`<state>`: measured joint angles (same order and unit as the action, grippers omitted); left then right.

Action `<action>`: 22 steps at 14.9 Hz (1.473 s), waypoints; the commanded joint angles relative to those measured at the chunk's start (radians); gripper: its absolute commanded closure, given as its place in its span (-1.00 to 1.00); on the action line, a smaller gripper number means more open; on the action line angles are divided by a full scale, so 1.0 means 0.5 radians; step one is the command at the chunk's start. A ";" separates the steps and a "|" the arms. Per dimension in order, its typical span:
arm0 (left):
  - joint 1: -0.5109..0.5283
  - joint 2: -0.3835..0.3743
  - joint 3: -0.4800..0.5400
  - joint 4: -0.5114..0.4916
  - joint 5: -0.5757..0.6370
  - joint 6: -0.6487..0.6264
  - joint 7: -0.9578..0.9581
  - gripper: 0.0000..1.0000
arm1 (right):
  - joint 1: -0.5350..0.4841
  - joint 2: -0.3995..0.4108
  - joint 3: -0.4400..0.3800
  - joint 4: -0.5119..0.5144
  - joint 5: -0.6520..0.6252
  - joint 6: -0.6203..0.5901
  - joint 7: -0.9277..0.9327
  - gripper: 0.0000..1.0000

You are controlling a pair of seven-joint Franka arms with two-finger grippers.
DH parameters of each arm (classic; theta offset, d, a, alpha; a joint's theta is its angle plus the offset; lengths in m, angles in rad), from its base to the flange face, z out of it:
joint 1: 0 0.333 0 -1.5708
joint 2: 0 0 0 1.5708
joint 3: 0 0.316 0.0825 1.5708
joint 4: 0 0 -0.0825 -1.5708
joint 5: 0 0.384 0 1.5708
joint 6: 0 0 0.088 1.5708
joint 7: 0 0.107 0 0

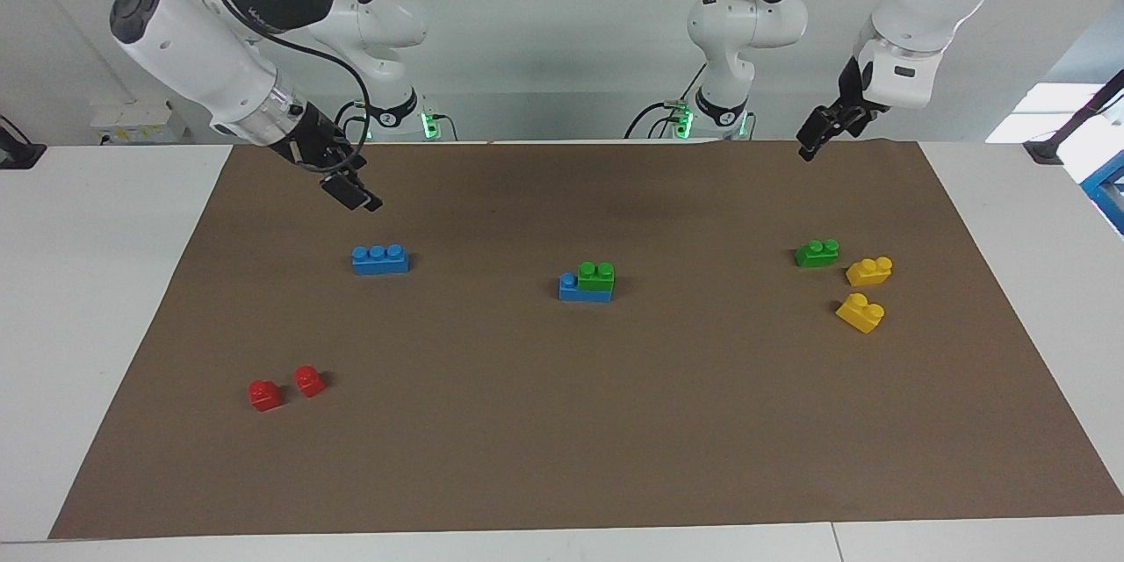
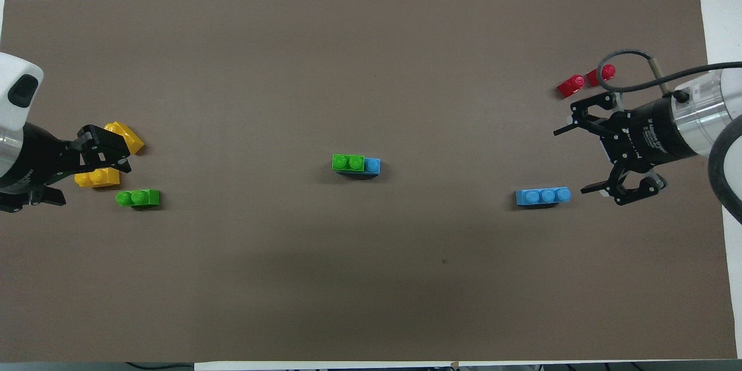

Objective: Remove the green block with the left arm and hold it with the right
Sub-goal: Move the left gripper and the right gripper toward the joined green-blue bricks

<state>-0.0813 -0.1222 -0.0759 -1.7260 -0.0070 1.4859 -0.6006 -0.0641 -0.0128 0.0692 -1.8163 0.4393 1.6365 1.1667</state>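
A green block sits stacked on one end of a blue brick in the middle of the brown mat; the pair also shows in the overhead view. A second green brick lies loose at the left arm's end, also visible in the overhead view. My left gripper hangs in the air over the mat at that end, and in the overhead view it is above the yellow bricks. My right gripper is open and empty, raised over the mat by a loose blue brick.
Two yellow bricks lie beside the loose green brick. Two small red bricks lie at the right arm's end, farther from the robots than the loose blue brick. The brown mat covers most of the white table.
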 commanded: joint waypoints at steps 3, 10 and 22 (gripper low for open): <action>-0.119 -0.130 0.026 -0.217 -0.054 0.179 -0.601 -1.00 | 0.091 0.133 0.003 -0.015 0.226 0.129 0.271 -0.97; -0.380 -0.206 0.026 -0.401 -0.054 0.504 -1.635 -1.00 | 0.309 0.216 0.000 -0.153 0.578 0.509 0.556 -0.98; -0.751 0.093 0.023 -0.570 -0.161 0.979 -2.682 -1.00 | 0.646 0.292 0.003 -0.478 0.741 1.148 0.557 -0.98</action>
<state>-0.4058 -0.1363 -0.0798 -2.0045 -0.0702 1.9045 -1.8581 0.2388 0.1313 0.0701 -2.0268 0.7769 2.1564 1.4463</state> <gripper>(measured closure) 0.000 0.000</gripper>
